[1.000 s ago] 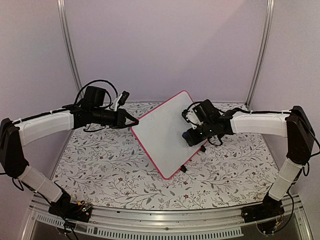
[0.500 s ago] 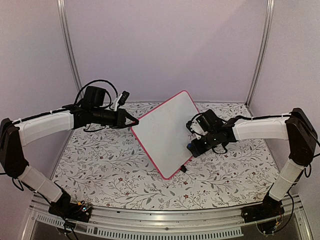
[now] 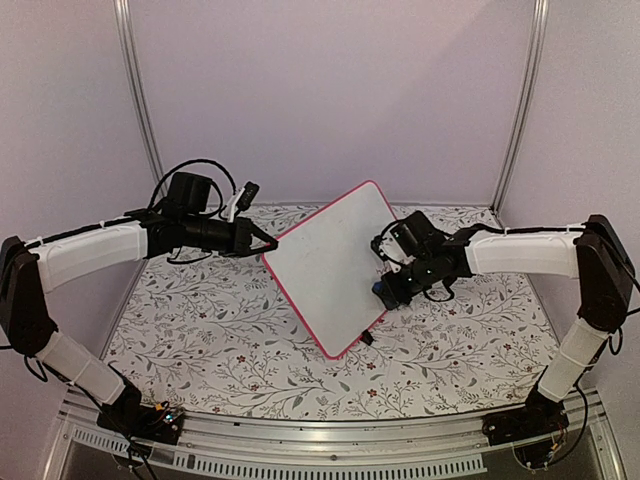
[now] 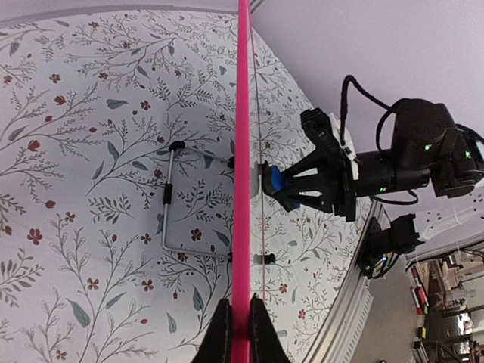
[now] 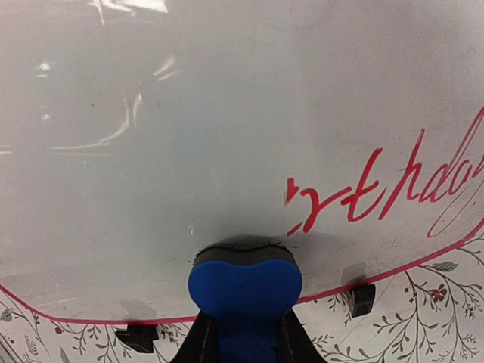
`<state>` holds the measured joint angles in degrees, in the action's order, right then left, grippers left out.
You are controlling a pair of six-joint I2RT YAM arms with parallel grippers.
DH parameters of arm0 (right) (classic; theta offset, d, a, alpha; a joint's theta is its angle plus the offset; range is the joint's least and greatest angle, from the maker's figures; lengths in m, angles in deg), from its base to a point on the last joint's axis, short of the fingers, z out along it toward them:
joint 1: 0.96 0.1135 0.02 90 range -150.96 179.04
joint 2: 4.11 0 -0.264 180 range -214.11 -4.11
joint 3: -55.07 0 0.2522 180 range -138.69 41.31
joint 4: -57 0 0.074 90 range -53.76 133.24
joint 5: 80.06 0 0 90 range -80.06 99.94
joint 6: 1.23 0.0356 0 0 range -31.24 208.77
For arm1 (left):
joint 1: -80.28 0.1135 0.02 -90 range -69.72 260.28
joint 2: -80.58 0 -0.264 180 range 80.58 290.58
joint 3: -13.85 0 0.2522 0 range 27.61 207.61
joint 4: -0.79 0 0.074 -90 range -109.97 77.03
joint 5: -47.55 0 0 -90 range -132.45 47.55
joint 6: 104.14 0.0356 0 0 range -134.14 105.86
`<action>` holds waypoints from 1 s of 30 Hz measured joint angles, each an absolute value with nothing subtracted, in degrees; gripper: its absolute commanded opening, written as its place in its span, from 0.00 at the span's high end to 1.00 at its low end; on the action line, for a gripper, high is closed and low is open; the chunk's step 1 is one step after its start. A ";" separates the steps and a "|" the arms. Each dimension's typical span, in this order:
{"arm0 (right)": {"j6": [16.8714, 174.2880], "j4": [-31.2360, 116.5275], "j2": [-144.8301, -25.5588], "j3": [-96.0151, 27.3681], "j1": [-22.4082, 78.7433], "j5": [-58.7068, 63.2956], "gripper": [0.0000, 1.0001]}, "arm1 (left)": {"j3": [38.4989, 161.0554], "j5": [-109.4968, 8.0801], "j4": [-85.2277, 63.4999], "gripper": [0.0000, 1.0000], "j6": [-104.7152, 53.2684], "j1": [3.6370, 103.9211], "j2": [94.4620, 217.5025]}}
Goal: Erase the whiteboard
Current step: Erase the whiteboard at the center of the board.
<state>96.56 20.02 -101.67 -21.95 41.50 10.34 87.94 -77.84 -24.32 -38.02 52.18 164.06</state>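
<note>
The whiteboard (image 3: 325,270), white with a pink frame, stands tilted on the table. My left gripper (image 3: 268,243) is shut on the frame's left corner; in the left wrist view the frame (image 4: 243,113) runs edge-on between my fingers (image 4: 221,336). My right gripper (image 3: 388,288) is shut on a blue eraser (image 5: 243,283), whose dark pad presses on the board's face (image 5: 227,113) near the lower edge. Red handwriting (image 5: 378,189) lies just right of the eraser. Left of it the face shows only faint smears. The eraser (image 4: 274,180) also shows in the left wrist view.
The table (image 3: 200,330) has a floral cover. A wire stand (image 4: 170,204) props the board from behind, and two black clip feet (image 5: 363,299) sit under its lower edge. Pale walls and metal posts (image 3: 140,100) close in the back and sides.
My right gripper has slid the eraser a little way down the board's right side. The left gripper and the board have held still.
</note>
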 measured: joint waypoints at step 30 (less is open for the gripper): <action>94.90 19.32 -104.71 -32.25 38.79 12.53 1.00 | 87.94 -77.87 -24.32 1.00 -37.94 52.16 164.06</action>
<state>94.90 19.32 -104.71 -32.25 38.79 12.53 87.94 -77.87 -24.32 -37.94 52.16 164.06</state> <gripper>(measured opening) 0.203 0.034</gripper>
